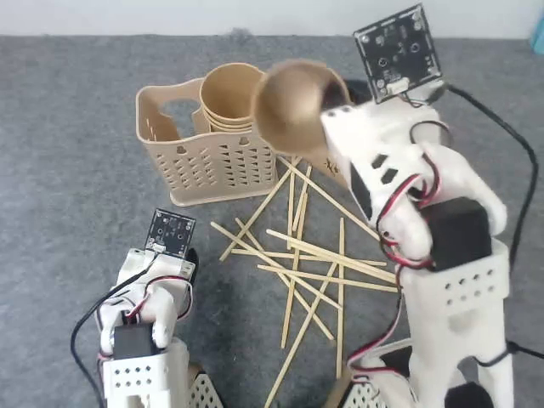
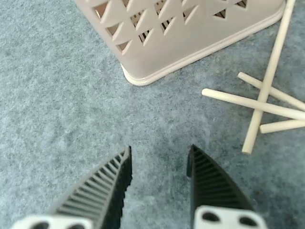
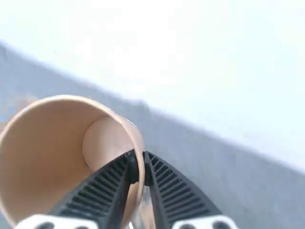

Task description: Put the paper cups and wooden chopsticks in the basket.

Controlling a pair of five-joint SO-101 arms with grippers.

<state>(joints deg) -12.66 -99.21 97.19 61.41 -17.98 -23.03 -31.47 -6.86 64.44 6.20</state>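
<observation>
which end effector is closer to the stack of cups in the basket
Right. The right end effector, gripping a cup, is raised just beside the stack of cups. The left end effector sits low over the carpet outside the basket, by a corner.

Tan basket (image 1: 208,166) holding stacked paper cups (image 1: 228,95), single cup (image 1: 289,102) tilted aloft beside, chopsticks (image 1: 292,255) scattered nearby

No legible text or numbers, pale specks on the camera board (image 1: 399,49), possibly print, unreadable
</observation>
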